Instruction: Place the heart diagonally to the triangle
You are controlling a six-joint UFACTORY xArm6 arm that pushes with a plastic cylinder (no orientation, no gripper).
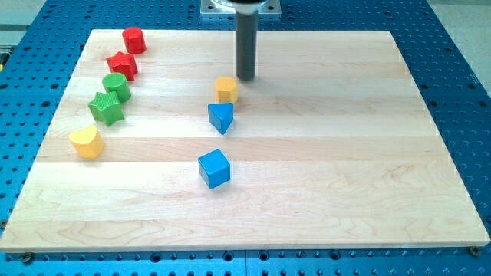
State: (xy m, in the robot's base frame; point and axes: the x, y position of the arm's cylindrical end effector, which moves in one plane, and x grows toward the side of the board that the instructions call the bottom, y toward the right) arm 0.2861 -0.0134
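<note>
The yellow heart (86, 142) lies at the view's left, near the board's left edge. The blue triangle (221, 117) sits near the middle of the board, just below an orange-yellow hexagon-like block (226, 89). My tip (245, 79) stands just right of and slightly above the orange-yellow block, close to it, well to the right of the heart. The rod rises straight to the view's top.
A blue cube (214, 169) lies below the triangle. At the left a red cylinder (134, 40), a red star (123, 66), a green cylinder (116, 87) and a green star (106, 107) form a slanted line above the heart. The wooden board (345, 153) rests on a blue perforated table.
</note>
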